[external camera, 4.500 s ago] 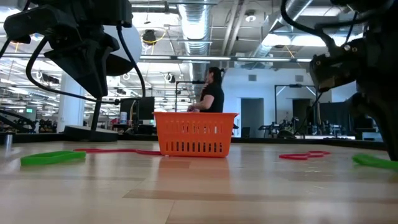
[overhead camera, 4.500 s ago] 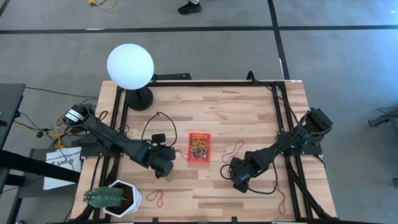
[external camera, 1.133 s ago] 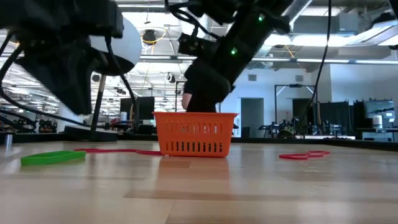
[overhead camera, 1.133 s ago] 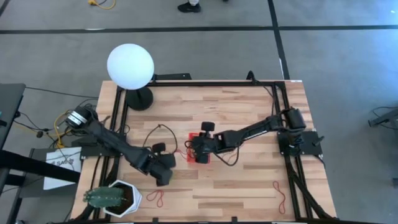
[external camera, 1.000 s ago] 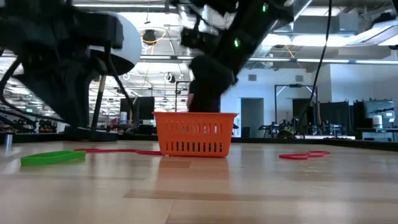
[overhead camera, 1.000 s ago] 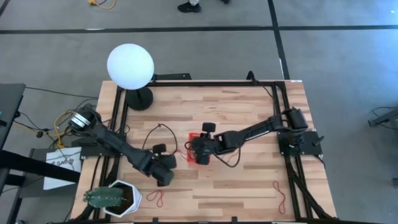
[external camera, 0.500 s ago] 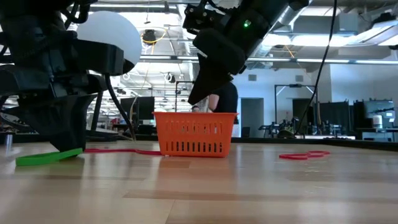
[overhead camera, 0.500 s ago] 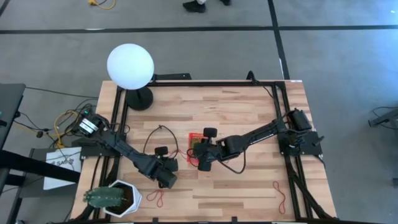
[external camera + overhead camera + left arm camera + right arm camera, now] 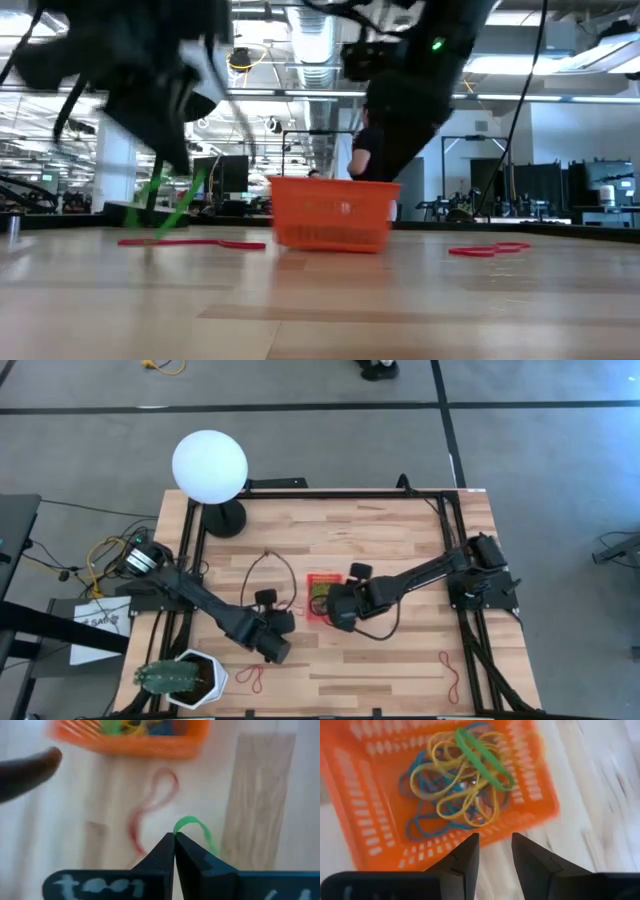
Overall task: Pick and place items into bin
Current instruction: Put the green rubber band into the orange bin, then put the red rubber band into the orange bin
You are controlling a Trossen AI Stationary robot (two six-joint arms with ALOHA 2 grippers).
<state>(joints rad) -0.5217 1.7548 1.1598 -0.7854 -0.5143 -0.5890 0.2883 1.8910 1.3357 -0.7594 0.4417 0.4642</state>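
The left gripper [image 9: 173, 840] is pinching a green band [image 9: 192, 826], fingers pressed together, near the table's front-left; its far end is hiding behind them. The right gripper [image 9: 495, 851] is hanging spread over the bin [image 9: 322, 596] at mid-table, covering its right edge from above. Bands [image 9: 462, 780] are lying tangled inside

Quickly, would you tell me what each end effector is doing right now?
Left end effector: closed on a thin green rubber-band loop.
Right end effector: open, empty.

Left claw [image 9: 174, 839] lifted the green band [image 9: 192, 828] — bin [image 9: 333, 212] shifted right.
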